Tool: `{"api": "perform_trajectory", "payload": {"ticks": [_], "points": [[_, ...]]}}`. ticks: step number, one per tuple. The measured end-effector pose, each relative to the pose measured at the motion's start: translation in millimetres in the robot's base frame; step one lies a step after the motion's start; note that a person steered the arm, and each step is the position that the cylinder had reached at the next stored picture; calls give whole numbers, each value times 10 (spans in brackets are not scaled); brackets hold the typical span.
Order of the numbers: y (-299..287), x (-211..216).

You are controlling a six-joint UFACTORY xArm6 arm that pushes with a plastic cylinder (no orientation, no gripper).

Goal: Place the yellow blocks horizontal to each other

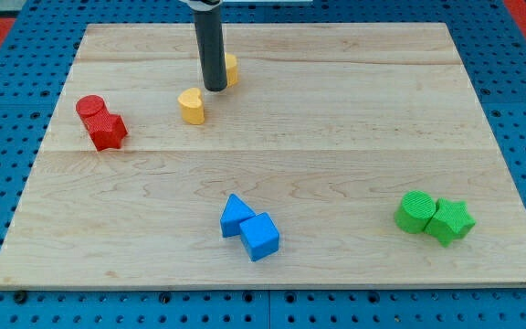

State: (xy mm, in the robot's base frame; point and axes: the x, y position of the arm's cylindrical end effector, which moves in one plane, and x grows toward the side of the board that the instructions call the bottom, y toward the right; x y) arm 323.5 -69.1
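Wooden table [336,128]: yellow heart block [191,106], second yellow block [230,68] flanking my tip [215,88]; red pair [101,122], blue pair [249,228], green pair [435,217] well apart.

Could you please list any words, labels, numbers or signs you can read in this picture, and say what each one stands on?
None: no text, number or sign is readable anywhere.
The wooden board, my tip, the yellow blocks, red blocks, blue blocks and green blocks all show plain, unmarked surfaces.
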Motion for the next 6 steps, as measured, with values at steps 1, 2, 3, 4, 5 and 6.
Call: {"api": "perform_trajectory", "payload": {"ticks": [1, 2, 3, 4, 5, 6], "points": [[0, -8], [-356, -7], [-756, -7], [-758, 59], [-758, 352], [-757, 455]]}}
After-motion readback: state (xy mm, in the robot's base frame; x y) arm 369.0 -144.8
